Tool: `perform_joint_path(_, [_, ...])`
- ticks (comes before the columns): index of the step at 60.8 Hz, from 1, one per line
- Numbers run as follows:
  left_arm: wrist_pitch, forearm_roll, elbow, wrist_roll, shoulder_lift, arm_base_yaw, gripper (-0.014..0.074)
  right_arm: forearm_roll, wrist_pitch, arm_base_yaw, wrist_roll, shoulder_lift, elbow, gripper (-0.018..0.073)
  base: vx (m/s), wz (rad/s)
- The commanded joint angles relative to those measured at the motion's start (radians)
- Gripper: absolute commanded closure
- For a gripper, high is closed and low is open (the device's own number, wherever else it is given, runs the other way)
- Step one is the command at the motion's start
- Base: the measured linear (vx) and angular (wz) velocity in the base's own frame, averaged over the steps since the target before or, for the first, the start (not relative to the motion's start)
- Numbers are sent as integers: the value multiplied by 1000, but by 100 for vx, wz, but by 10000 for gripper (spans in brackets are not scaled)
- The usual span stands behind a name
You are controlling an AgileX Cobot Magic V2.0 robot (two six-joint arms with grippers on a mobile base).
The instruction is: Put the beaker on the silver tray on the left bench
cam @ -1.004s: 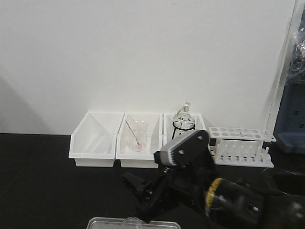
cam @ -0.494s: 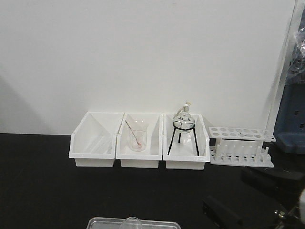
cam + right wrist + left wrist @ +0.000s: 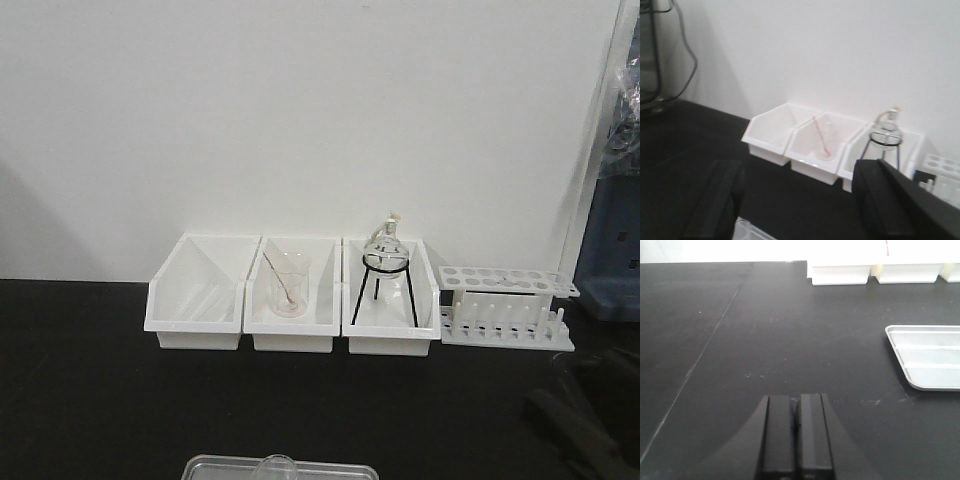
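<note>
My left gripper [image 3: 796, 437] hangs over the matte black worktop of the left bench [image 3: 740, 365], its dark fingers pressed together on nothing. My right gripper [image 3: 797, 200] is spread wide and empty, facing the three white plastic bins [image 3: 790, 137] by the wall. The small clear glass beaker [image 3: 277, 466] stands on the shallow silvery-grey metal tray [image 3: 210, 467], at the front view's lower edge.

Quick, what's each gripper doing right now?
Left gripper: shut, holding nothing, above the matte black bench worktop.
Right gripper: open, fingers wide apart, empty.
</note>
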Motion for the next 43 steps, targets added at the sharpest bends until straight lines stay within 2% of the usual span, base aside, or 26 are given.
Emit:
perform_joint_path(1, [-79,-8,20,-1,-6,-3,595,122,-97,-111,-120,-102,48,136,0,0])
perform_joint_path(10, [-79,-8,20,-1,-6,-3,595,224,-150,-320,-302,-317,219,264,0,0])
perform_joint_path(16, [-79,-8,20,-1,-6,-3,595,302,-133,-389,-392,-462,329,368,0,0])
perform_joint_path(28, [-81,-8,20,-1,-6,-3,595,313,-30,-426,-421,-646,551,578,0,0])
perform_joint_path(29, [-80,-7,20,-1,-6,-3,595,315,35,-422,-411,-643,541,577,0,0])
perform_joint_path(32, [-79,-9,20,-1,-7,-3,595,315,100,-424,-397,-636,532,575,0,0])
perform_joint_path(43, [-79,-8,20,-1,-7,-3,595,314,90,-426,-386,-642,541,575,0,1])
